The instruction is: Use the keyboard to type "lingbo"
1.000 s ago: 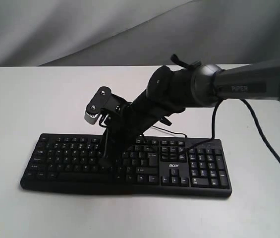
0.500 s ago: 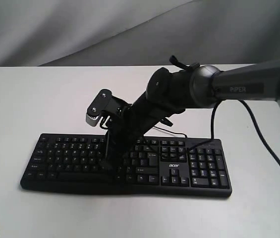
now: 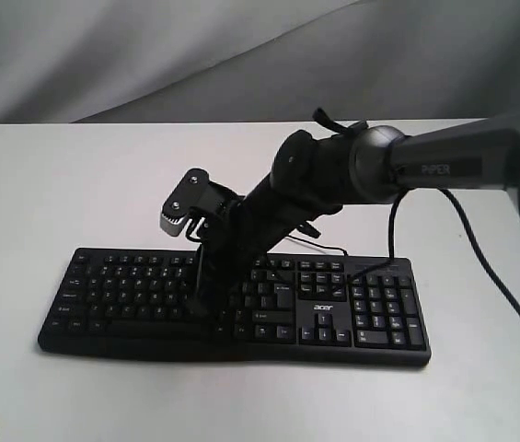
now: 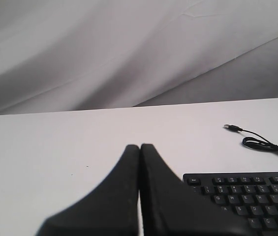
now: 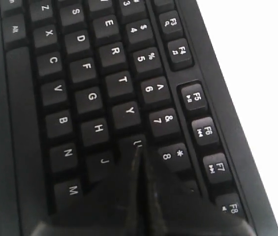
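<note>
The wide black plastic keyboard (image 3: 131, 293) lies flat on the white table (image 3: 48, 184) under the right fingers (image 5: 111, 206), which are pressed together with their tips just past Y. The left fingers (image 4: 114, 196), also pressed together, hang beside its corner. It looks rigid, light and prone to skid, so tap single keys straight down.

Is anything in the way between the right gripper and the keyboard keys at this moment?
Nothing visible stands in the way. The right gripper, jaws closed, is down at the keyboard. Its tip lies between the J key and the 8 key, with no object between. Whether it is pressing a key cannot be told.
</note>
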You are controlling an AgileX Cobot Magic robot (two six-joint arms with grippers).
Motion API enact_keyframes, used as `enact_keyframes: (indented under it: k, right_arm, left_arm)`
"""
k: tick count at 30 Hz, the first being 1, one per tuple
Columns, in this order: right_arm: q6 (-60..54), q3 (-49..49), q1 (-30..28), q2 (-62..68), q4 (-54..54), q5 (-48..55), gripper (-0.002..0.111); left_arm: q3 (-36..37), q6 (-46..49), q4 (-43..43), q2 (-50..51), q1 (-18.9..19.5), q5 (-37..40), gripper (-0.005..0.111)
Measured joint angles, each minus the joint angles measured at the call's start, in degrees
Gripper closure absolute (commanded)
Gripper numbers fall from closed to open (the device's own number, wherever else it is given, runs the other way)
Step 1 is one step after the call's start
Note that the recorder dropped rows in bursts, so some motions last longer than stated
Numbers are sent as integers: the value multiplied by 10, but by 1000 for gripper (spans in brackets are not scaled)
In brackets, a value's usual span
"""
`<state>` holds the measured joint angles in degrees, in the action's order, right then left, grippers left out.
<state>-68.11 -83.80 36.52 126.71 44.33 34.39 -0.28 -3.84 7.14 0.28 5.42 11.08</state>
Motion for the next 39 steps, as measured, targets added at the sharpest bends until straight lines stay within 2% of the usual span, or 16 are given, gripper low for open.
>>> enact_keyframes:
  k: [6, 11, 39]
  right_arm:
    - [2, 0, 6, -27, -8, 1, 108]
    - [6, 0, 40, -37, -9, 8, 108]
    - [4, -1, 43, -6, -1, 20, 108]
  left_arm:
    - [0, 0, 0, 0, 0, 0, 106]
    - [0, 0, 0, 0, 0, 0, 106]
    - [0, 0, 0, 0, 0, 0, 106]
